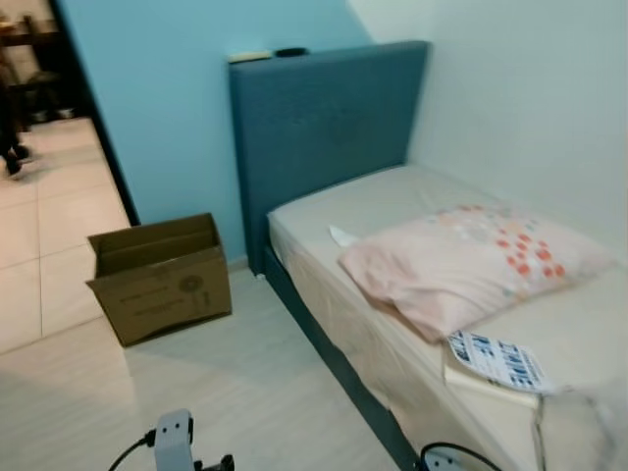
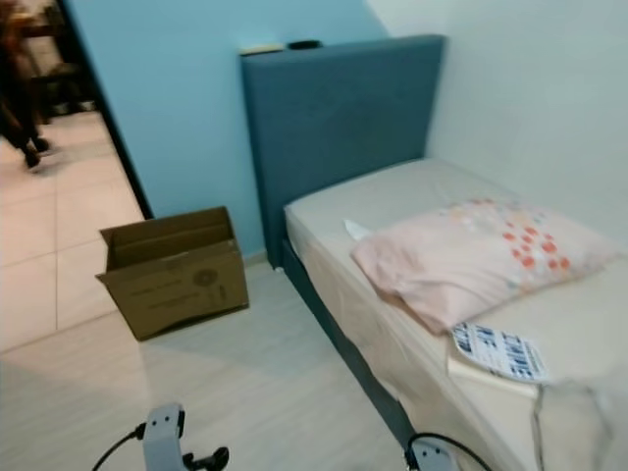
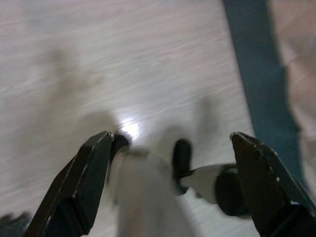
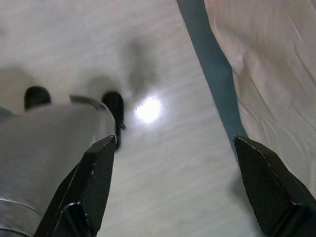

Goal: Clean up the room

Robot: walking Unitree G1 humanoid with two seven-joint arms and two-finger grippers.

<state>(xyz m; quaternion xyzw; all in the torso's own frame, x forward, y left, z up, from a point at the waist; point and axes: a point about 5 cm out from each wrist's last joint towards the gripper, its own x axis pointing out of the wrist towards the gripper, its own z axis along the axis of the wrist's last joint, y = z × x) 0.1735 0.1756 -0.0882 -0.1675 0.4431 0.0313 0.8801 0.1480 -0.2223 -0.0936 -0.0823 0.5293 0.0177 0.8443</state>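
Both arms hang low over the pale wood-look floor (image 1: 245, 392). In the left wrist view my left gripper (image 3: 171, 136) is open, its black fingers (image 3: 89, 173) spread wide over bare floor with nothing between them. My right gripper (image 4: 174, 140) is also open and empty, hanging beside the bed's dark blue base (image 4: 210, 64). On the bed (image 1: 392, 196) lie a pink pillow with orange dots (image 1: 471, 260), a blue-and-white printed booklet (image 1: 496, 361) near the mattress edge, and a small white scrap (image 1: 340, 235). An open cardboard box (image 1: 162, 280) stands on the floor by the blue wall.
The blue headboard (image 1: 324, 118) carries two small flat items (image 1: 265, 54) on top. A doorway at the left opens onto a tiled floor (image 1: 49, 226), where a person's legs (image 2: 25, 137) show. White wall runs along the bed's far side.
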